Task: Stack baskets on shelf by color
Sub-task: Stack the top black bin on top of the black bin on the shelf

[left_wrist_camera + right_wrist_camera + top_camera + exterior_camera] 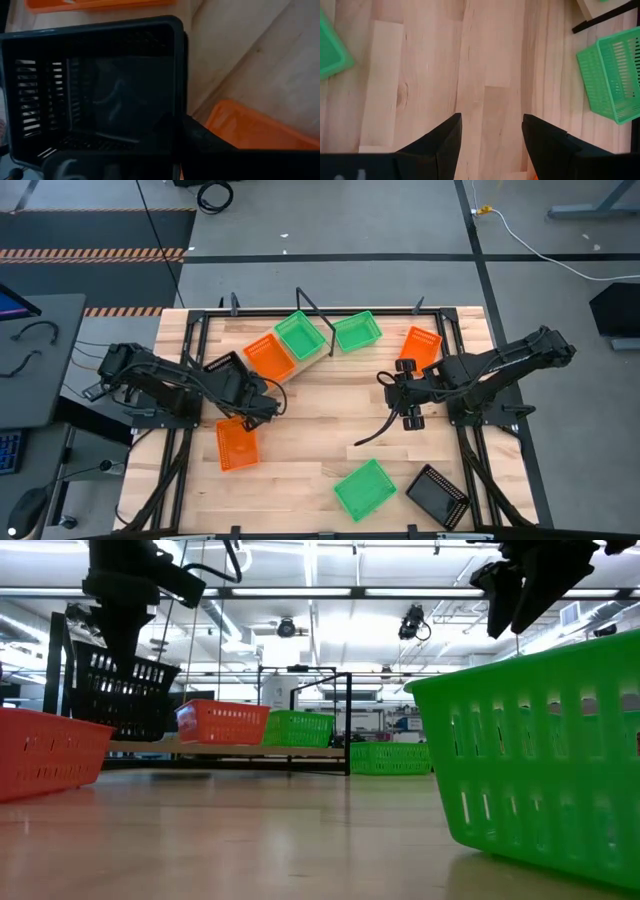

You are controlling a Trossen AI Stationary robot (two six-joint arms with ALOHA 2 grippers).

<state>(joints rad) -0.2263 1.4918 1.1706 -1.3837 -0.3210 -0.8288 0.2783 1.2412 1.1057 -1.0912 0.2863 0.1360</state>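
1. Nearest the front table edge, a bright green perforated plastic basket (365, 488) and a black mesh plastic basket (438, 495) are seen resting mouth-up on the butcher-block tabletop (300, 480), just beside each other and not yet sorted.
2. An orange perforated basket (237, 445) is set flat on the tabletop close below the left gripper (262, 406).
3. A second black mesh basket (95, 90) is held by its rim wall in the closed left gripper and is carried clear of the table, presumably for transfer to the shelf. Its mouth is tilted toward the wrist camera; its long axis appears to lie diagonally, more front to back than left to right.
4. The right gripper (490, 135) hangs over bare wood at mid-table, its fingers spread apart and empty.
5. On the light wood shelf board with black frame rails (310, 360), an orange basket (268, 356) and a green basket (298, 335) are placed side by side, both skewed diagonally.
6. Farther right, another green basket (356, 331) and another orange basket (420, 346) are seen lying mouth-up near the far edge.
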